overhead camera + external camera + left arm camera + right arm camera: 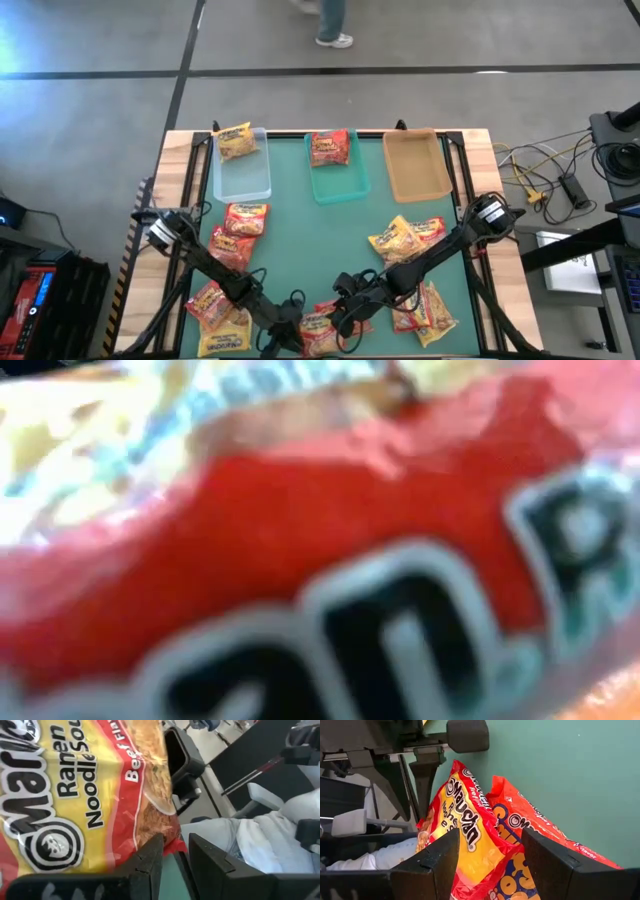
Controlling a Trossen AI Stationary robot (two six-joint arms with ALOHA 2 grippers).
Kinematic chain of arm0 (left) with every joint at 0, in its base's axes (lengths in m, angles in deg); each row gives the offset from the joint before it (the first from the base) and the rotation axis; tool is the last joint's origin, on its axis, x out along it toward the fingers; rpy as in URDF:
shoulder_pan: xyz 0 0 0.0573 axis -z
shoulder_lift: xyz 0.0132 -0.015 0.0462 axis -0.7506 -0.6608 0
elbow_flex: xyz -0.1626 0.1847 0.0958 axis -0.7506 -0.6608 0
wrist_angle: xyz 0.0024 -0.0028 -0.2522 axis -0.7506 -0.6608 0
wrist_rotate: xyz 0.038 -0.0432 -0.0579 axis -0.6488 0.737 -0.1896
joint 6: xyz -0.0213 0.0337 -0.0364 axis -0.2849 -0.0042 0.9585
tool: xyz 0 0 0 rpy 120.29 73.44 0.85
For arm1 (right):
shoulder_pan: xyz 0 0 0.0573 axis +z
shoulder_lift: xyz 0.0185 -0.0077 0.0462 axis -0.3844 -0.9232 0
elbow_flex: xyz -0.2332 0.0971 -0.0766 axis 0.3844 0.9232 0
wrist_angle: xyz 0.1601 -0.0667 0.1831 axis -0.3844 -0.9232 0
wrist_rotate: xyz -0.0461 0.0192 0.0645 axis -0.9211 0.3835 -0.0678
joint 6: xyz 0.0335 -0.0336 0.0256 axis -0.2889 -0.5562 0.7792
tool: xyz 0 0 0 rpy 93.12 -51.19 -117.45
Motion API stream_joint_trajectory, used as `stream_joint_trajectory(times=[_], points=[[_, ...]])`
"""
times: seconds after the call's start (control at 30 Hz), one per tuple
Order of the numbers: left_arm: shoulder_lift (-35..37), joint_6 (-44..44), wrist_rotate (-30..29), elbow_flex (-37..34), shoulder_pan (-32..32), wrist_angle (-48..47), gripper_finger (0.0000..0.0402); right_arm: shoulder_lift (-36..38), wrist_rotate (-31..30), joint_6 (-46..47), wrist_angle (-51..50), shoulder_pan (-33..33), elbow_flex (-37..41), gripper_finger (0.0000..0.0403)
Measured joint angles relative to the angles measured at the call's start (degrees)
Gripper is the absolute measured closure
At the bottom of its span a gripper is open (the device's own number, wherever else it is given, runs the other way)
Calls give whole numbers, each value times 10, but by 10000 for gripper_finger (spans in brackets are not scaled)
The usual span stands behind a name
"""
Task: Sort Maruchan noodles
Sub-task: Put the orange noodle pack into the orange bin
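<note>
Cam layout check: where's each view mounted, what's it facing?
High: overhead, straight down on the table, trays and both arms.
Low: table height, blocked by one red packet; no arm visible.
Left wrist: past the left pincer, at a yellow-red packet.
Right wrist: past the open right pincer, at a yellow-red packet and an orange packet.
Shared: both wrist views show the near-edge packets, seen from above in high.

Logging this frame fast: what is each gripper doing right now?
Left gripper: closed on a red-and-yellow packet.
Right gripper: open, straddling a red packet, not clamped.
</note>
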Motion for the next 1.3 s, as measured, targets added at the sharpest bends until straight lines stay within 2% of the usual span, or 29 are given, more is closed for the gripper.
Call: stream_joint_trajectory(times=[0.3, 0.73, 1.0, 1.13, 1.3], points=[[7, -31, -84, -6, -23, -82, 324, 0, 0, -13, 0, -2, 0, 200], [25, -119, -76, -9, -89, -113, 325, 1, 1, -64, -13, -53, 1, 200], [33, -148, -68, -9, -112, -130, 325, 13, 74, 44, -56, -78, 1, 200], [34, -167, -87, -9, -117, -131, 324, 28, 109, 122, -111, -80, 1, 200], [34, -176, -98, -9, -129, -129, 324, 47, 141, 169, -145, -82, 1, 200]])
